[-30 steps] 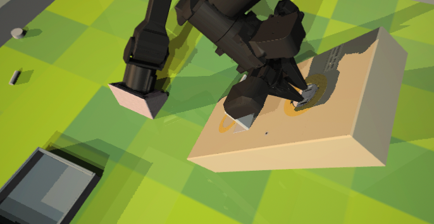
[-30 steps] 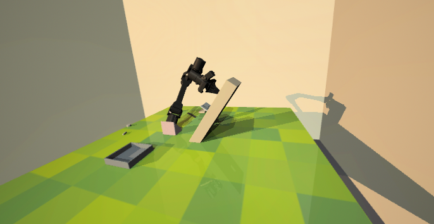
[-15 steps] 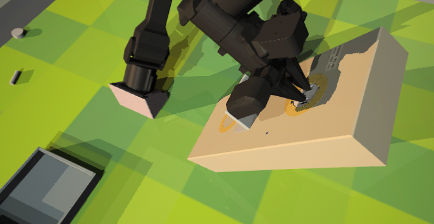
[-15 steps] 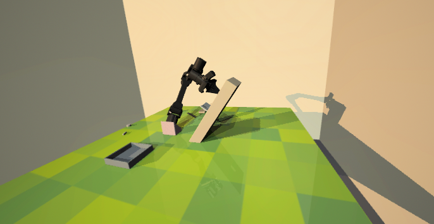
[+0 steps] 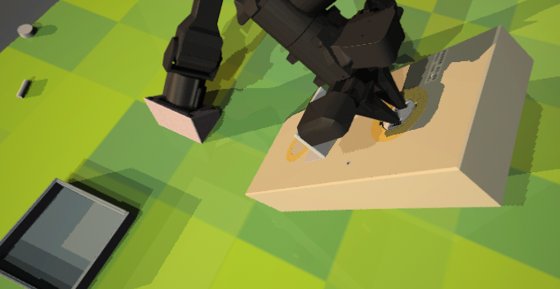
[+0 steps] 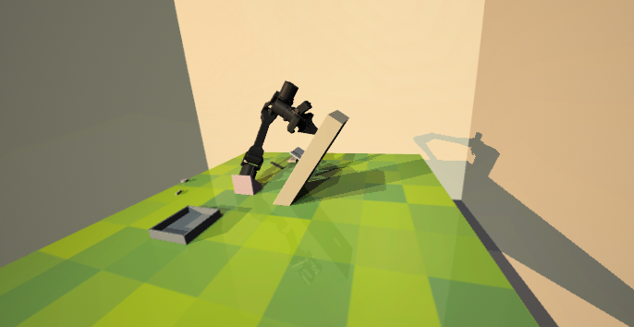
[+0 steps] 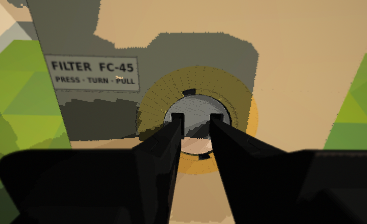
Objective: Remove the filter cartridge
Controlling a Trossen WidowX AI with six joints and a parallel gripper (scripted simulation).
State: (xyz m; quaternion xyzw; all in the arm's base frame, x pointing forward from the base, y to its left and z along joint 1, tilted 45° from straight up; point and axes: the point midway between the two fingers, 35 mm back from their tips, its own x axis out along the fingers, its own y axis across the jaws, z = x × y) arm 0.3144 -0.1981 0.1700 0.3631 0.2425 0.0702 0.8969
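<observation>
Green checkered floor (image 6: pixel 351 229) w/ cream walls behind is carrying everything here, and the tan service panel (image 5: pixel 408 166) is leaning tilted on it as the main landmark. The round grey filter cartridge (image 7: pixel 198 107) is sitting in the panel face inside an orange ring (image 7: pixel 241 95), just right of a label (image 7: pixel 95 72) reading FILTER FC-45, PRESS - TURN - PULL. The gripper (image 7: pixel 194 119) is pressing up against the cartridge face, fingers standing narrow, part-closed, w/ each fingertip (image 7: pixel 177 119) sitting at the face about where a slot would be; nothing is being squeezed between them, and whether the tips are inside the slots can't be told. The arm's pink base block (image 5: pixel 184 117) is standing near the panel's left side. The dark-rimmed tray (image 5: pixel 24 227) is lying well apart from the panel, to its lower left in the top view. Two small grey bits (image 5: pixel 26 31) are lying farther off beyond the base.
</observation>
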